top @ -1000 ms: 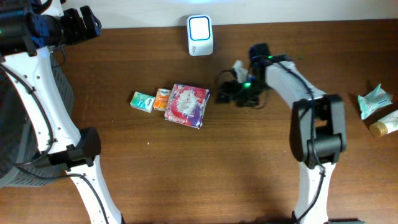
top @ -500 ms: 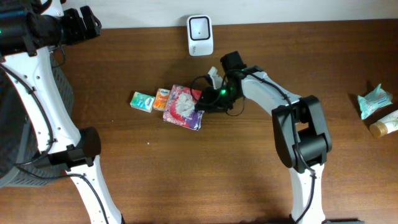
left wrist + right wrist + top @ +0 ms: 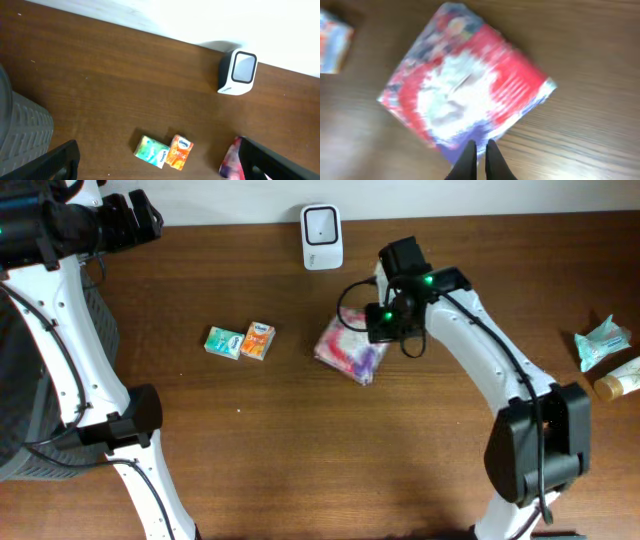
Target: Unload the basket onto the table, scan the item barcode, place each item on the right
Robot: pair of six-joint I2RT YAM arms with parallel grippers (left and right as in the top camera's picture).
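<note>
Pink packet (image 3: 350, 348), at the scanner's (image 3: 322, 224) five o'clock, is clamped by its edge in the right jaws; left jaws gape. Pickup seems done; next, present its barcode toward eleven o'clock.

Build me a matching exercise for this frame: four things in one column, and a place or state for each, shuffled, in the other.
1. scanner
2. red-and-white packet
3. green pack
4. left gripper

A. open, holding nothing
B. pinched by the right gripper
C. at the far edge of the table
D. beside the orange pack

Pairs: 1-C, 2-B, 3-D, 4-A.
</note>
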